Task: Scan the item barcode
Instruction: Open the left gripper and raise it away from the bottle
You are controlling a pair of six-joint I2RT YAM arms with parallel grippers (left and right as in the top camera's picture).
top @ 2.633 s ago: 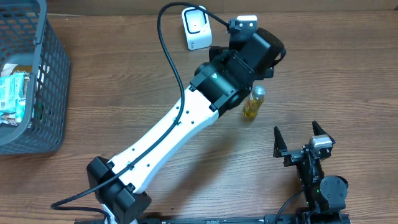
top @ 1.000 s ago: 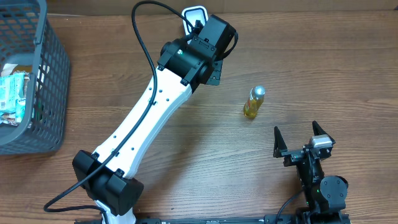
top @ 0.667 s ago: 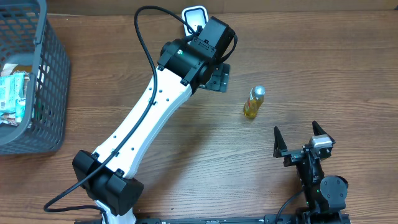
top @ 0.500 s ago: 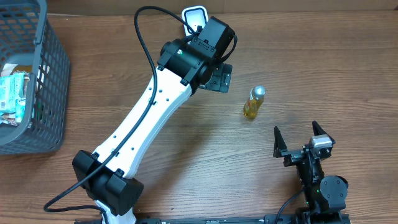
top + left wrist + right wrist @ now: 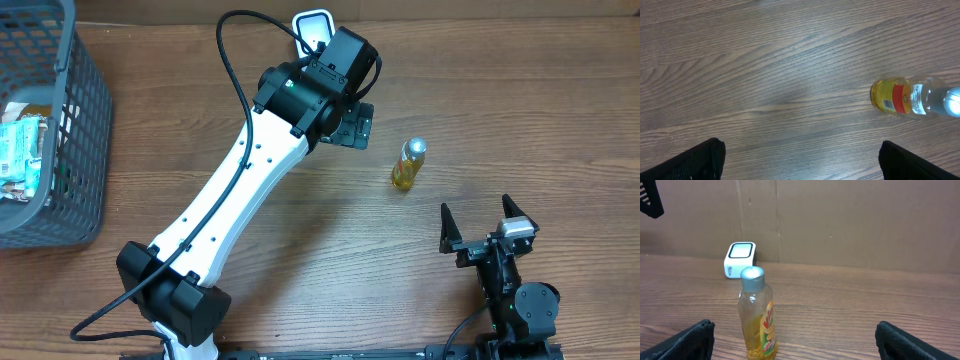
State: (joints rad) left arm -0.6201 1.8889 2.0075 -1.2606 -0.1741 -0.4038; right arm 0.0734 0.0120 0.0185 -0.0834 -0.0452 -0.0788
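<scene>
Wooden table (image 5: 540, 110) carries all items. One grey basket (image 5: 88, 110) sits at the left edge, stocked with packaged goods and well apart from the work zone. Of two grippers, the left gripper (image 5: 352, 122) hovers between scanner and bottle, jaws wide and empty. The right gripper (image 5: 478, 215) is parked at the front, likewise wide and empty. One bottle (image 5: 408, 165) stands upright and free, apparently staged for pickup. One white scanner (image 5: 313, 28) stands at the rear edge.
</scene>
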